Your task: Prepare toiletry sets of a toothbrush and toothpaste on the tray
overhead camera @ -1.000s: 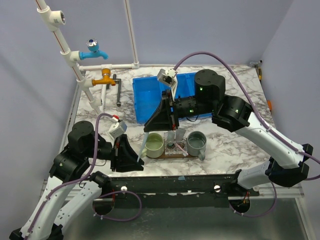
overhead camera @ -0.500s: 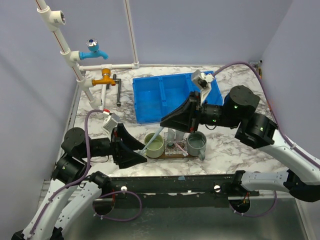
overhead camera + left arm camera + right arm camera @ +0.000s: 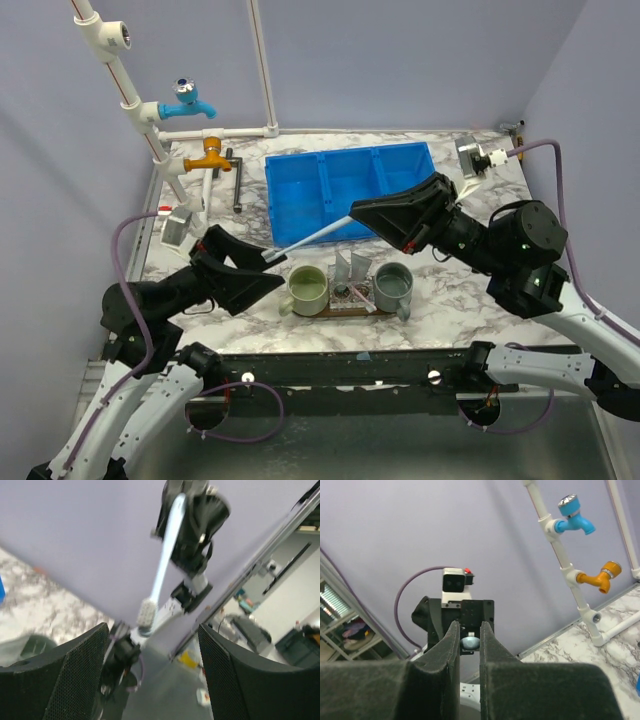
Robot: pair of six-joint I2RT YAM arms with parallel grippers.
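1. Right gripper: I see its fingers pinched almost together on the handle end of a light-blue toothbrush, which is held in the air over the table with its bristle head toward the left arm.
2. Left gripper: fingers spread wide and gripping nothing. The bristle head sits just past the tips, and I cannot tell if it touches them.
3. Tray: dark-brown board near the table's front edge, below the brush.
4. On the tray: pale-green cup at the left end and grey cup at the right. I cannot make out what is in either.
5. Between the cups: two whitish-grey toothpaste tubes, standing and leaning.
6. Blue three-compartment bin: on the table behind the tray.
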